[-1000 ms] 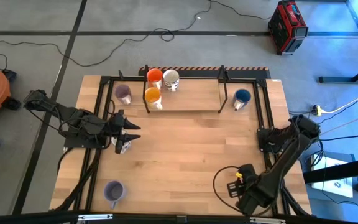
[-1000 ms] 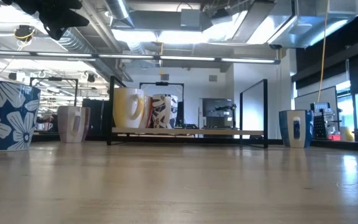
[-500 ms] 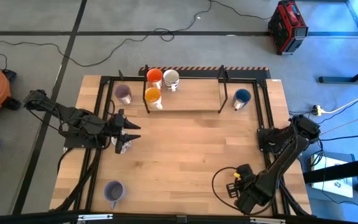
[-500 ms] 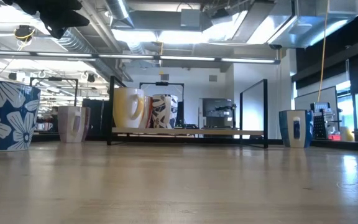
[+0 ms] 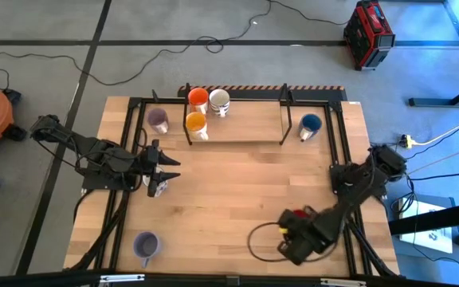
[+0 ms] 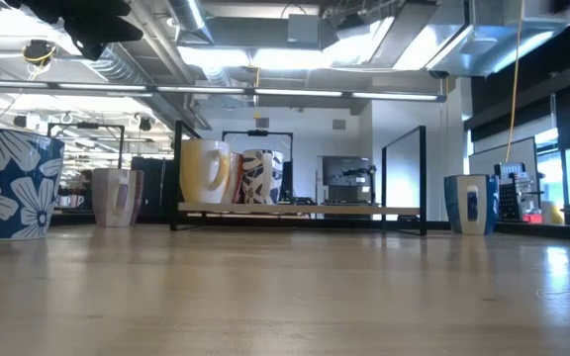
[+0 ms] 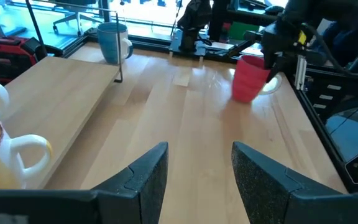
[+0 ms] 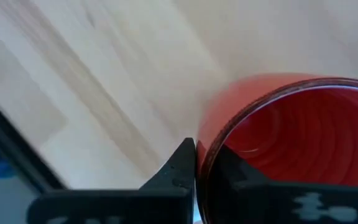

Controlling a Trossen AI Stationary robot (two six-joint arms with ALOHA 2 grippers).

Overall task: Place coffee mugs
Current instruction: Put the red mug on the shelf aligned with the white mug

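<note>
The right tool [image 8: 196, 163] pinches the rim of the red mug [image 8: 291, 143] — one finger inside, one outside — above the near right part of the tabletop [image 5: 237, 183]. The left tool [image 7: 194, 174] hangs spread and empty near the left edge — over a white mug [image 5: 156, 188].

Wooden table with a low shelf and several mugs

The light wooden table [image 5: 237, 199] carries a low wooden shelf [image 5: 245, 123] at 12 o'clock, with two orange mugs [image 5: 197, 99] and a white mug [image 5: 219, 102] on it. On the tabletop itself stand a pale purple mug [image 5: 158, 120] at 11 o'clock, a blue mug [image 5: 310, 125] at 1 o'clock and another pale purple mug [image 5: 145, 245] at 7 o'clock.
</note>
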